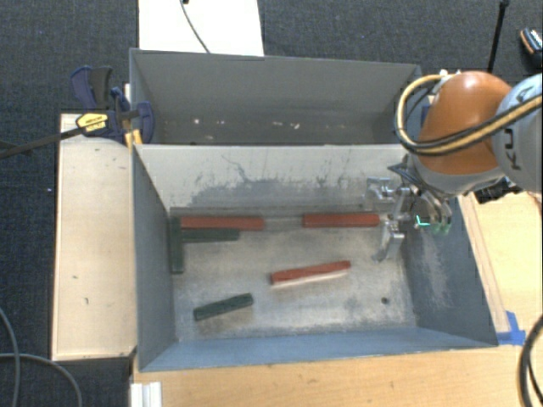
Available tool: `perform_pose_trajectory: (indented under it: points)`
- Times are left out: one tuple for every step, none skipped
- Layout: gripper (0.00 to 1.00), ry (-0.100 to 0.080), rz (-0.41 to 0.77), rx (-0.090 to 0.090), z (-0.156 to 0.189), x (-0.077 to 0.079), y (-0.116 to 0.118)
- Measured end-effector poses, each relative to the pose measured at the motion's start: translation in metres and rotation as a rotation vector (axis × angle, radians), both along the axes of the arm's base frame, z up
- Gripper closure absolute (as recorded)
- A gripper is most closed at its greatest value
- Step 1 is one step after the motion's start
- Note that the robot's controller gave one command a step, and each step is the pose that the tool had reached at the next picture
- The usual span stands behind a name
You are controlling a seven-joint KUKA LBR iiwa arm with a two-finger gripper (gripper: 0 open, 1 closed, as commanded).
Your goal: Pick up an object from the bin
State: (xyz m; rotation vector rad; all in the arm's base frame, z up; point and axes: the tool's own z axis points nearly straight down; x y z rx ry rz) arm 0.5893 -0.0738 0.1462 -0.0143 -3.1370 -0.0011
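Dark grey carpet [51, 24] (crossed by black cables [34, 142]) covers the floor.

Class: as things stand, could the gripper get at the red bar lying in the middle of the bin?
Probably yes. The red bar lies alone on the floor of the bin, with nothing on it or against it. The gripper hangs close by, toward the view's right, with bare floor between them.
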Motion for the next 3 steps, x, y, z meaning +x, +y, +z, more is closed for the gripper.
perform_pose_trajectory:
  points:
    - [0.0, -0.003, -0.144, 0.002, -0.078, -0.019, 0.052]
    - [1.0, -0.007, -0.142, -0.001, -0.075, -0.018, 0.049]
    - [1.0, -0.015, -0.087, -0.001, 0.076, -0.035, 0.066]
